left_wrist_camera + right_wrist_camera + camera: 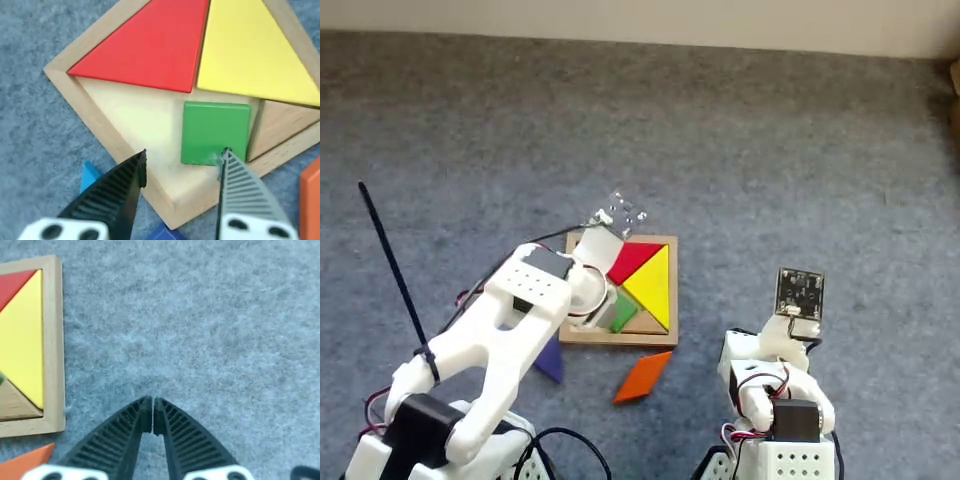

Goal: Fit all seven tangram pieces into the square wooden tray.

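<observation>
The square wooden tray [667,290] holds a red triangle [150,45], a yellow triangle [250,50], a green square [216,131] and a wood-coloured triangle [280,125]. My left gripper [184,152] hangs open over the tray's bare floor, one fingertip [226,152] at the green square's near edge. On the carpet outside the tray lie an orange parallelogram [642,377], a dark blue piece [550,360] and a light blue piece [89,175]. My right gripper [152,402] is shut and empty over bare carpet, beside the tray's rim [52,340].
Grey carpet covers the whole work surface. A thin black rod [390,260] slants up at the left. My left arm's wrist camera shows just past the tray's far edge. The right arm [775,385] sits at the front right, with open carpet beyond it.
</observation>
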Controlling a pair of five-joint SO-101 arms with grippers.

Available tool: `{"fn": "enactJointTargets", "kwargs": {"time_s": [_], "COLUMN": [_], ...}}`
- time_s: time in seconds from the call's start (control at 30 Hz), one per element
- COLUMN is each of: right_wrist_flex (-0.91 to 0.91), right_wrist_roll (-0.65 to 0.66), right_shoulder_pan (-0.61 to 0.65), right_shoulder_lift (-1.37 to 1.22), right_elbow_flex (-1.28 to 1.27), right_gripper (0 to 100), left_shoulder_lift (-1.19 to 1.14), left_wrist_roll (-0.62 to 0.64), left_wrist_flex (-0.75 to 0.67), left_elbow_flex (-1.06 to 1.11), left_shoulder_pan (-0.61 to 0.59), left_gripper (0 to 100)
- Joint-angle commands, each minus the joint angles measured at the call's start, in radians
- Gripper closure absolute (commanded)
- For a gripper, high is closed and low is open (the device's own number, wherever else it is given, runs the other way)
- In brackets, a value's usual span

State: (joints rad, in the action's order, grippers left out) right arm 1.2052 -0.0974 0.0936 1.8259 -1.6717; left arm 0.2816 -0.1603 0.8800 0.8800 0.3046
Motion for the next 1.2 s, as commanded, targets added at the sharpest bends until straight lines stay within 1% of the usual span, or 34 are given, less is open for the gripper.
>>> {"fn": "enactJointTargets", "kwargs": {"time_s": [0.0, 0.13, 0.23, 0.27, 0.33, 0.5, 0.57, 0.63, 0.73, 0.93, 1.03, 1.17], "right_wrist_flex": [0.004, 0.004, 0.004, 0.004, 0.004, 0.004, 0.004, 0.004, 0.004, 0.004, 0.004, 0.004], "right_wrist_roll": [-0.008, -0.008, -0.008, -0.008, -0.008, -0.008, -0.008, -0.008, -0.008, -0.008, -0.008, -0.008], "right_shoulder_pan": [-0.010, -0.010, -0.010, -0.010, -0.010, -0.010, -0.010, -0.010, -0.010, -0.010, -0.010, -0.010], "right_shoulder_lift": [0.013, 0.013, 0.013, 0.013, 0.013, 0.013, 0.013, 0.015, 0.018, 0.018, 0.018, 0.018], "right_elbow_flex": [-0.120, -0.120, -0.120, -0.120, -0.120, -0.122, -0.122, -0.122, -0.124, -0.124, -0.124, -0.124], "right_gripper": [97.4, 97.4, 97.4, 97.4, 97.4, 97.4, 97.4, 97.4, 97.4, 97.4, 97.4, 97.4], "left_shoulder_lift": [0.007, -0.139, -0.225, -0.237, -0.243, -0.239, -0.209, -0.157, -0.062, 0.064, 0.096, 0.130], "left_wrist_roll": [-0.005, -0.003, 0.006, 0.028, 0.060, 0.066, 0.069, 0.106, 0.130, 0.133, 0.133, 0.138], "left_wrist_flex": [-0.032, -0.020, 0.043, 0.054, 0.058, 0.060, 0.060, 0.063, 0.109, 0.193, 0.196, 0.196], "left_elbow_flex": [-0.015, -0.128, -0.219, -0.240, -0.260, -0.266, -0.263, -0.257, -0.257, -0.220, -0.162, -0.091], "left_shoulder_pan": [-0.008, -0.008, -0.007, -0.005, 0.015, 0.111, 0.137, 0.145, 0.139, 0.154, 0.193, 0.282], "left_gripper": [77, 77, 77, 77, 77, 77, 77, 77, 77, 77, 77, 77]}}
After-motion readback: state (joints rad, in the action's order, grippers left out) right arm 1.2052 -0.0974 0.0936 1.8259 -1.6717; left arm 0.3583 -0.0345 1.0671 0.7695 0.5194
